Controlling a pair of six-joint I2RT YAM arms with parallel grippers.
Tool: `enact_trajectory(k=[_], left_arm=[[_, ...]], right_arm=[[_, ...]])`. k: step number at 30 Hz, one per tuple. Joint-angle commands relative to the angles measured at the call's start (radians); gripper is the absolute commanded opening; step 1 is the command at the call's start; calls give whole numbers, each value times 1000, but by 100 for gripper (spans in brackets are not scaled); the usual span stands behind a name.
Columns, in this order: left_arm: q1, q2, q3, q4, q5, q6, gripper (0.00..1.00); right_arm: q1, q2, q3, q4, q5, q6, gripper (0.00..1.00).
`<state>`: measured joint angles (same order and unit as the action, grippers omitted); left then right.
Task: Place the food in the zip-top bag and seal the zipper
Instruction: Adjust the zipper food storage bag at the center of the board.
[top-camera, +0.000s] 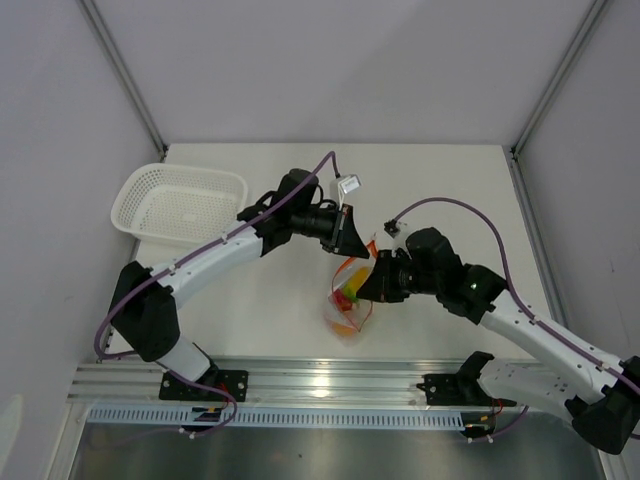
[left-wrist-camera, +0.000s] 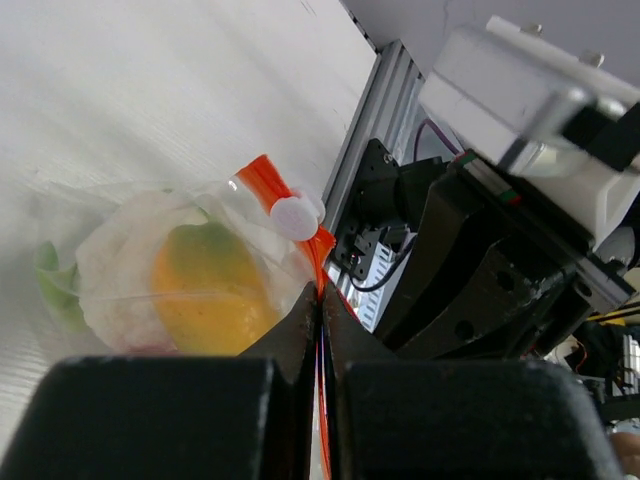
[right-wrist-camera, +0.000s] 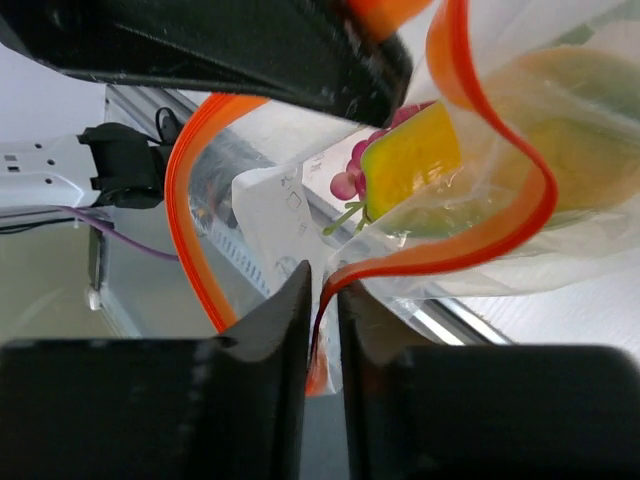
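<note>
The clear zip-top bag (top-camera: 347, 303) hangs between both grippers over the table's near middle, with food inside. In the left wrist view a yellow-orange mango (left-wrist-camera: 212, 290) and a green-and-white vegetable (left-wrist-camera: 52, 285) show through the plastic. My left gripper (left-wrist-camera: 322, 300) is shut on the red-orange zipper (left-wrist-camera: 262, 180) beside its white slider tab (left-wrist-camera: 293, 217). In the right wrist view red grapes (right-wrist-camera: 350, 180) lie next to the mango (right-wrist-camera: 412, 150). The zipper (right-wrist-camera: 480, 240) runs down between the fingers of my right gripper (right-wrist-camera: 323, 280), whose jaws stand slightly apart around it.
A white mesh basket (top-camera: 180, 200) stands at the back left of the table. An aluminium rail (top-camera: 320, 380) runs along the near edge just below the bag. The right arm (left-wrist-camera: 480, 270) is close to the right of the bag in the left wrist view.
</note>
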<state>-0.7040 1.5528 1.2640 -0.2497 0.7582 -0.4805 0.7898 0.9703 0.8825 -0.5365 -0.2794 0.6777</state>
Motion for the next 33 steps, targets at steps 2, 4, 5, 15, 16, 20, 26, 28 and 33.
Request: enact_trajectory(k=[2, 4, 5, 15, 16, 20, 26, 28, 33], left_arm=[[15, -7, -26, 58, 145, 48, 1], [18, -7, -34, 69, 177, 59, 1], [20, -5, -32, 76, 185, 66, 1], [32, 56, 6, 135, 323, 72, 1], [34, 58, 9, 142, 335, 69, 1], [34, 66, 11, 188, 378, 49, 1], [32, 59, 11, 243, 379, 3, 1], [31, 61, 14, 244, 359, -4, 1], [9, 64, 9, 242, 305, -10, 1]], right_arm=[[3, 18, 35, 43, 36, -16, 27], [3, 22, 62, 14, 43, -52, 43], [5, 18, 94, -26, 57, -64, 46], [-271, -2, 227, -138, 8, -185, 62], [-300, -2, 228, -140, -10, -185, 61], [-386, 8, 239, -137, -47, -191, 59], [-394, 24, 242, -128, -63, -121, 51], [-394, 22, 242, -122, -69, -78, 47], [-363, 37, 251, -106, -54, -4, 46]])
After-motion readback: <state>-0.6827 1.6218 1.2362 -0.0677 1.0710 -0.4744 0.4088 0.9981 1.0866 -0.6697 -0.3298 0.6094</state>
